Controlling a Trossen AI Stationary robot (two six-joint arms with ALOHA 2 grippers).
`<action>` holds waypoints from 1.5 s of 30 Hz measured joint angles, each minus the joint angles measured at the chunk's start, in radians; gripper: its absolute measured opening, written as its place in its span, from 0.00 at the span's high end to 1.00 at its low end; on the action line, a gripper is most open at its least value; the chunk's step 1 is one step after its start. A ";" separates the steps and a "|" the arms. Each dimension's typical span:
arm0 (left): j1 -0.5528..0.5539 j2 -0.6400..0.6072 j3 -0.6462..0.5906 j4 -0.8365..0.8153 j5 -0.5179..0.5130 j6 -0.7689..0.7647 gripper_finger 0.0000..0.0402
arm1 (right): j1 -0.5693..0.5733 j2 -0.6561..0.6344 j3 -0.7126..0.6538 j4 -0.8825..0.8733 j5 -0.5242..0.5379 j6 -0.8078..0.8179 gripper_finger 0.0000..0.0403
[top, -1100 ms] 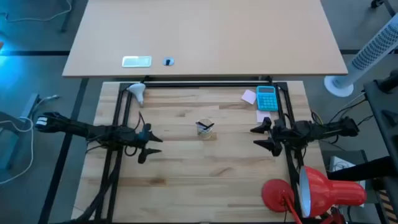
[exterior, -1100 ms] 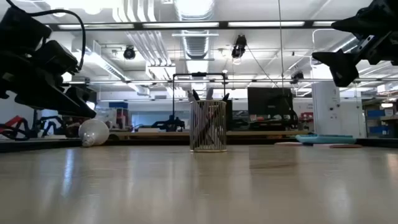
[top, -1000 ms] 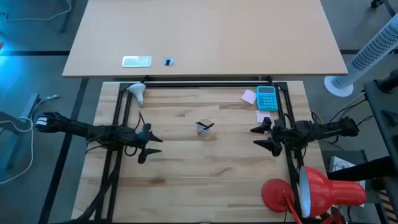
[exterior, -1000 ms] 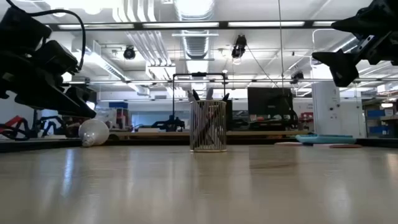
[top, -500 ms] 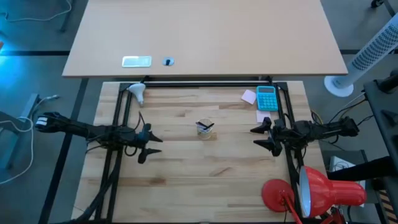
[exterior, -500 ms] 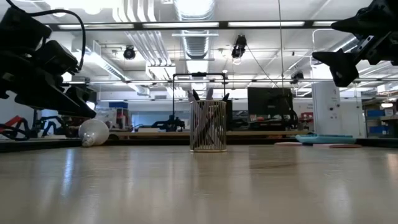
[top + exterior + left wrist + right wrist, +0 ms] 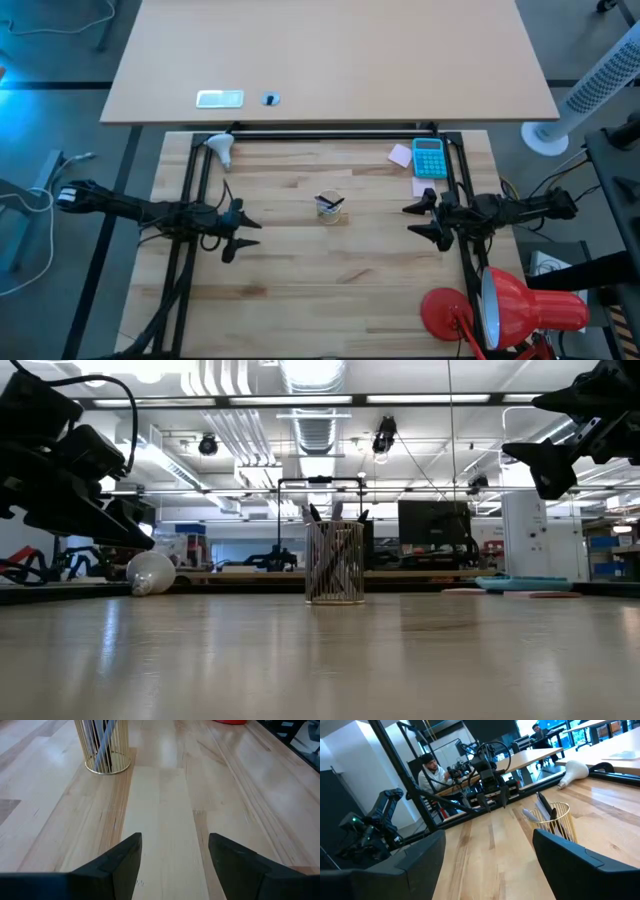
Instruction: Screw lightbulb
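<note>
The white lightbulb (image 7: 220, 149) lies on its side at the table's far left corner; it also shows in the low view (image 7: 150, 573) and the right wrist view (image 7: 573, 771). The red desk lamp (image 7: 520, 308) stands at the near right corner, its base (image 7: 445, 312) on the table. My left gripper (image 7: 245, 233) is open and empty above the table's left side, well nearer than the bulb. My right gripper (image 7: 415, 220) is open and empty above the right side, beyond the lamp.
A gold wire pen cup (image 7: 330, 206) stands mid-table between the grippers. A teal calculator (image 7: 429, 158) and pink sticky notes (image 7: 401, 155) lie at the far right. A black frame (image 7: 320, 133) edges the table. A person (image 7: 431, 772) sits beyond the table.
</note>
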 joint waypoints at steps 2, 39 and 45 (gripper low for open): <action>0.000 0.000 0.000 0.000 0.000 0.000 0.45 | 0.000 0.000 0.000 0.000 0.000 0.000 0.26; 0.000 0.001 0.000 0.000 0.000 0.000 0.45 | -0.004 0.357 0.582 -0.162 -0.413 -0.051 0.26; 0.000 0.001 0.000 0.000 0.000 0.000 0.45 | -0.002 0.517 0.840 -0.649 -0.857 -0.136 0.26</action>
